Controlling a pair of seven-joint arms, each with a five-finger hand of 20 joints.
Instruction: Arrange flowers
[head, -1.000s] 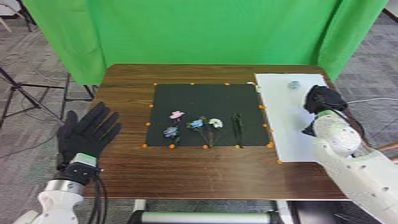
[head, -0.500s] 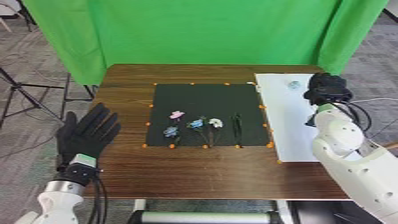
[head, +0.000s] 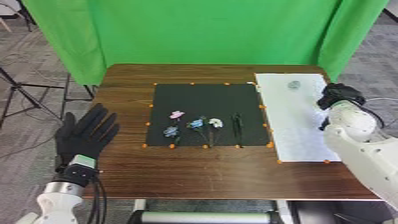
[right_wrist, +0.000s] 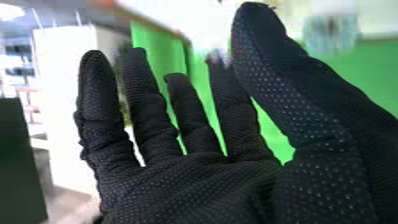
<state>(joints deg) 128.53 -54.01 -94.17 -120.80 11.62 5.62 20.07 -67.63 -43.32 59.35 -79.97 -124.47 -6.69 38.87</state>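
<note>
Flowers (head: 196, 123) lie spaced on the black mat (head: 202, 97), probably for easy single picking; the clear vessel (head: 294, 85) on the white board (head: 293, 145) is likely meant for them. The right hand (right_wrist: 191, 187) and left hand (head: 82, 142) are both empty, fingers extended.

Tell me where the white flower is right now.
In the head view, the white flower lies on the black mat, in its nearer half, between a blue flower on its left and the green stems on its right.
</note>
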